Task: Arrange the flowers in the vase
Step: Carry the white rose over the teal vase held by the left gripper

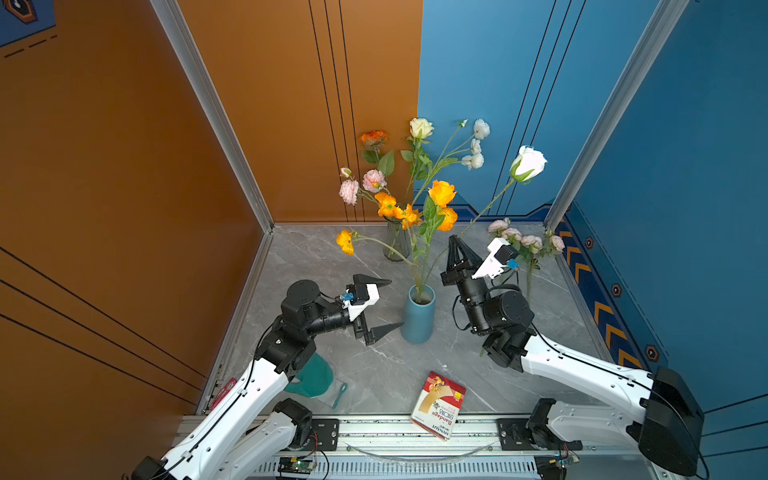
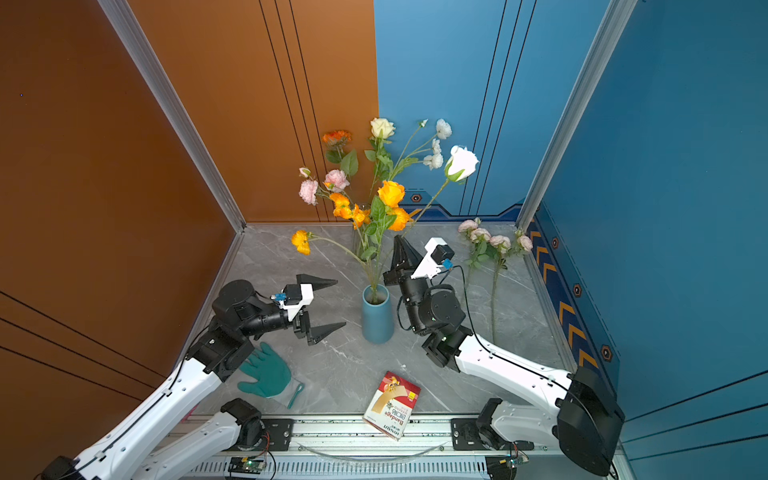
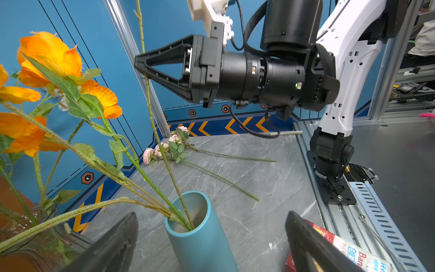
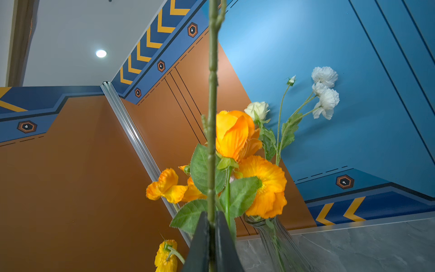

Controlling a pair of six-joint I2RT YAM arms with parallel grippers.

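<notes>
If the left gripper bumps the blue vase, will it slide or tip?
Likely tips: the blue vase is tall, narrow, with long stems leaning out of its mouth. A low push might slide it on the smooth tabletop. The right gripper, shut on the white rose stem standing in it, could also lever it.

Top views: stereo pair mounted high over the front rail, looking steeply down and forward at the table [image 1: 374, 374] and back corner. Both arms show almost in full, and the two frames overlap almost entirely.
Left wrist view: low and close, facing across the blue vase [image 3: 202, 235] toward the right claw [image 3: 141, 67] and the blue wall [image 3: 82, 58].
Right wrist view: very close and tilted upward along the green stem [image 4: 212, 117], toward the orange wall [image 4: 70, 188] and ceiling [image 4: 70, 35].
All four views share the orange blooms [image 4: 235, 136].
</notes>
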